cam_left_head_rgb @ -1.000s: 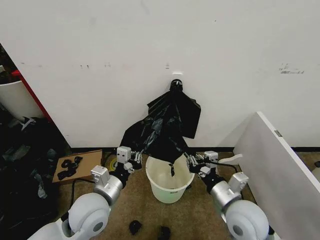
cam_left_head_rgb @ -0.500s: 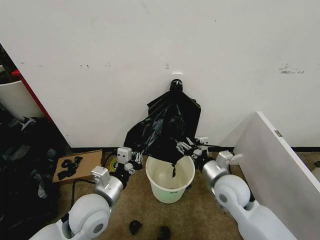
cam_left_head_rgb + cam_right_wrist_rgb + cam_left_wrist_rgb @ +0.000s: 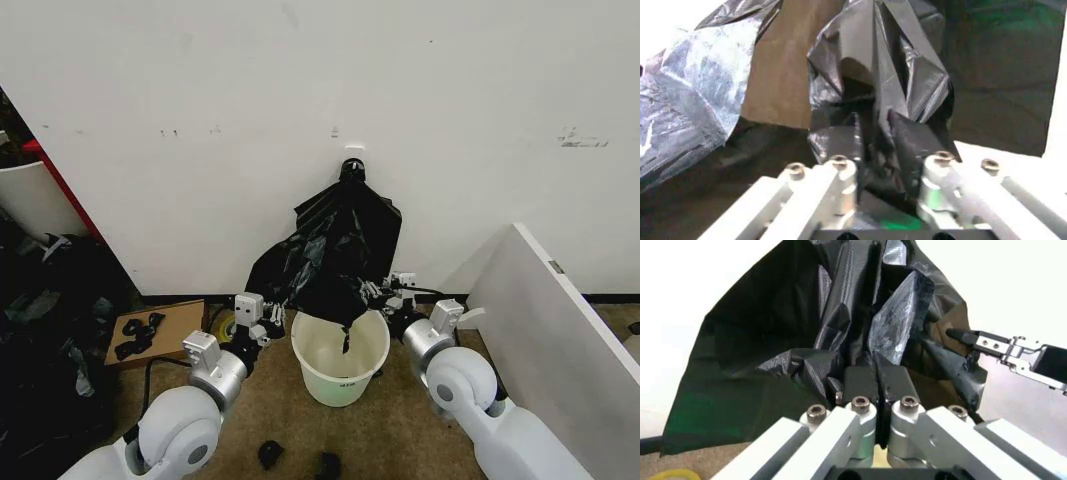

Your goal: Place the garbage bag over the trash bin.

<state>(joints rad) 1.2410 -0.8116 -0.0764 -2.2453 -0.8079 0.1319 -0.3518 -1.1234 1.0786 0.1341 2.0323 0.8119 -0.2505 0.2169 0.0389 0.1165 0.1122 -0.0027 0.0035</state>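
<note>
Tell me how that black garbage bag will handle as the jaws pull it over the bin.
The garbage bag is likely floppy: it hangs in crumpled folds. Its glossy film looks slippery and thin, so it may slip or tear. It is probably very light, sagging above the trash bin.

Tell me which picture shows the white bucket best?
The head view: the trash bin stands whole on the floor, open, under the hanging garbage bag, between the left hand and the right hand. The wrist views show black plastic pinched in the left hand and between the right hand's closing jaws instead.
</note>
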